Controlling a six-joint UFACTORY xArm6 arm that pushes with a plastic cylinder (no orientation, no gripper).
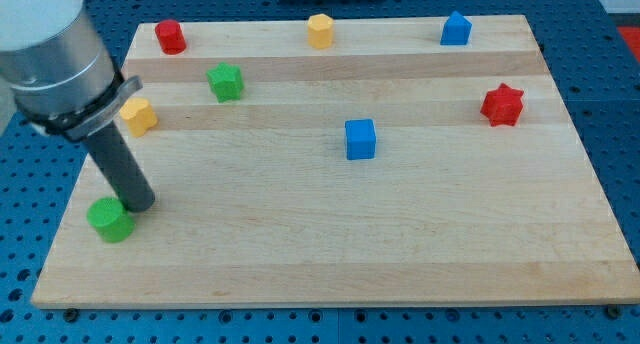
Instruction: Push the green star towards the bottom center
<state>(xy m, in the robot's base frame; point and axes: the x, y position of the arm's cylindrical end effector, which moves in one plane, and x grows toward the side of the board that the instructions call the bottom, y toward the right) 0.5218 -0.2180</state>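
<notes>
Across most of the view lies the wooden surface (420,234), a pale board resting on a blue perforated base (615,104). At the view's left the arm (50,64) comes down — a grey cylinder ending in a straight dark rod. There is no pincer on this arm, so nothing is held or clamped; my tip (140,205) rests on the board near the view's lower left, just beside a round green block (110,220), at that block's upper right and touching it or nearly so.

The green star (226,82) sits in the upper left part of the board, well apart from my tip and far from the bottom centre. Just beside the arm, at the view's left edge of the board, is a yellow block (139,115), partly hidden by the arm. A blue cube (360,139) stands near the middle. A red star (502,105) lies toward the view's right. Along the top edge — from left to right — are a red block (170,36), a yellow hexagonal block (320,31) and a blue block (456,29) with a peaked top.
</notes>
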